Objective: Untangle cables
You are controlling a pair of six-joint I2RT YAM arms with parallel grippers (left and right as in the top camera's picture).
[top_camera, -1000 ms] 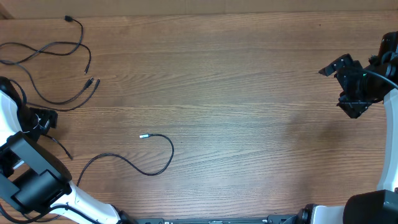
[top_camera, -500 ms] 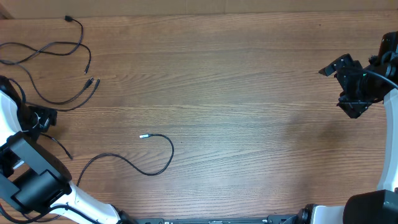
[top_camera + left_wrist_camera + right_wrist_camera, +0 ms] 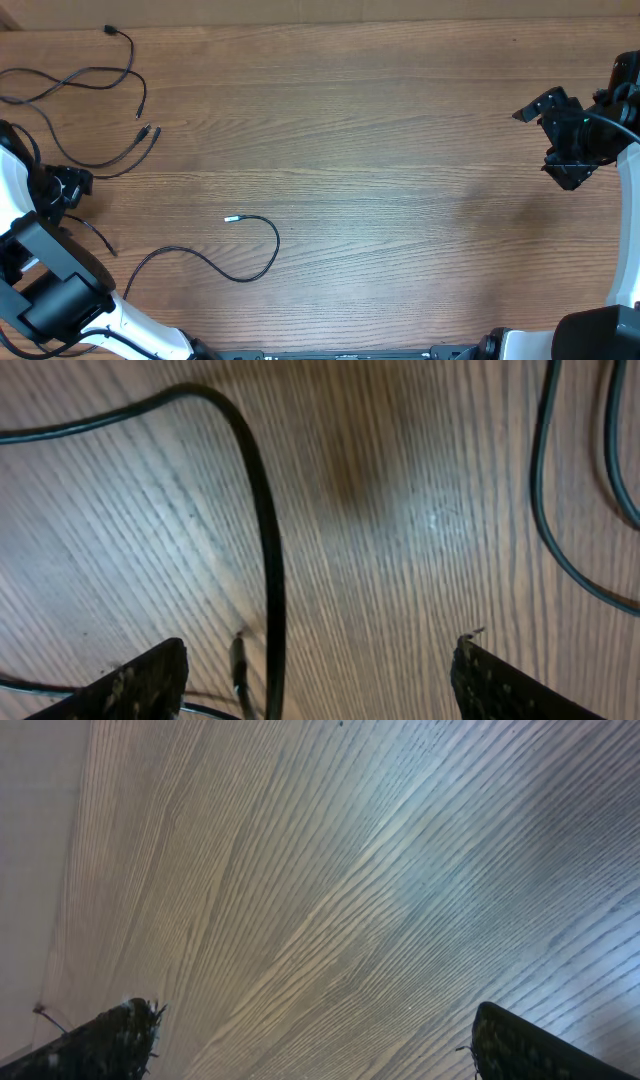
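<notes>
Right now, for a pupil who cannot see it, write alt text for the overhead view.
Thin black cables lie loose at the top left of a wooden table, and one more cable curls alone lower down. The left gripper sits at the left edge between them; the right gripper is at the far right, holding nothing.

- Overhead: fixed above, facing straight down, far enough off to take in a broad stretch of table (image 3: 400, 150), with my arms at its left and right edges.
- Left wrist: close over the wood, looking down past my left fingertips (image 3: 150, 685) in the lower corners. The cables (image 3: 265, 540) it sees lie in the overhead's left part.
- Right wrist: higher up, right fingertips (image 3: 100, 1045) in the lower corners. It sees bare wood, shared with the overhead's right side.
</notes>
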